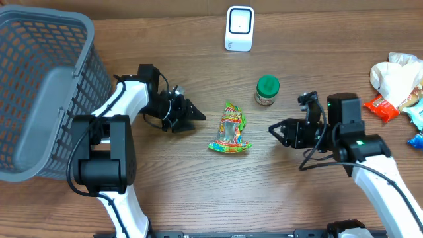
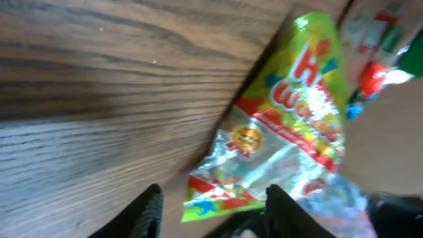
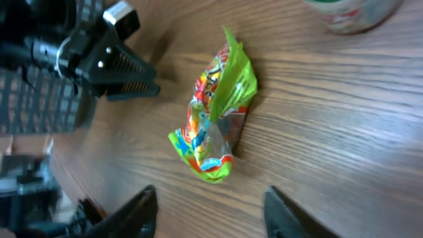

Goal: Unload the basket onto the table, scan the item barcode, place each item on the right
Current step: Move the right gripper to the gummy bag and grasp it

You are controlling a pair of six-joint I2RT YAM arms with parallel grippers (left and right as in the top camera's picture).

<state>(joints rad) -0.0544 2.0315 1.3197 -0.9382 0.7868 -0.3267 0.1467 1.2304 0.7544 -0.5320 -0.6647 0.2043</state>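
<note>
A grey mesh basket [image 1: 46, 23] fills the left end of the wooden table [image 1: 310, 198], a white scanner unit [image 1: 239, 28] stands at the far edge near the middle, and a heap of snack packets [image 1: 395, 89] lies at the right end. A small jar with a green lid [image 1: 267, 90] stands just beyond and to the right of the candy bag [image 1: 229, 130], apart from it. The bag lies flat mid-table between the two arms. The left gripper [image 1: 198, 116] is just beside it and the right gripper [image 1: 273, 130] is near it. Both have their jaws parted and hold nothing. The bag is crumpled, with lime-green edges, a red band, a gold round seal and a clear, shiny window.
</note>
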